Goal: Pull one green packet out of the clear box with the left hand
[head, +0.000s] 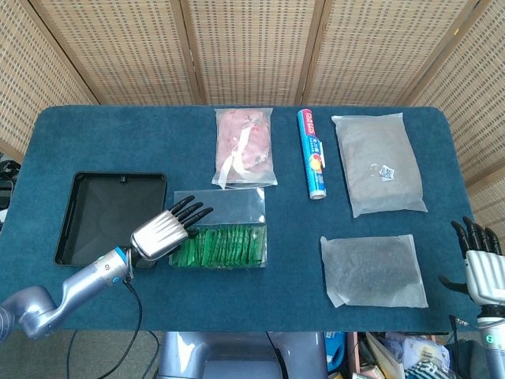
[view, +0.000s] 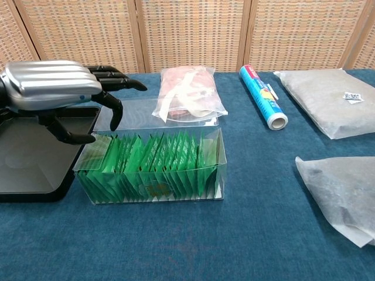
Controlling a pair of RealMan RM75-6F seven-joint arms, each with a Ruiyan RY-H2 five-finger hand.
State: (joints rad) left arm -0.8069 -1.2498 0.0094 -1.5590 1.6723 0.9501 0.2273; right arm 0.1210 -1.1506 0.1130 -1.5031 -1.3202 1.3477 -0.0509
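The left hand (view: 50,93) was seen above the left end of the clear box (view: 153,167), with its fingers (view: 120,84) spread apart and nothing held in them. The green packets (view: 149,163) were standing on edge in a tight row inside the box, just below and to the right of the fingertips, and no contact with them could be seen. The box lid (head: 225,207) was lying open and flat behind the fingers. A black tray (head: 79,229) was placed on the outer side of the hand, close beside the box. The right hand (head: 480,264) was shown only in the head view, far away at the table edge, its fingers extended and holding nothing. The packets were judged to be light, thin and soft, probably with a smooth, slippery film, so that they would bend easily and neighbours could be dragged out together. It was thought best that one packet near the left end be pinched by its upper edge between thumb and finger, and lifted straight up. The box itself seemed light and could be shifted if pushed.
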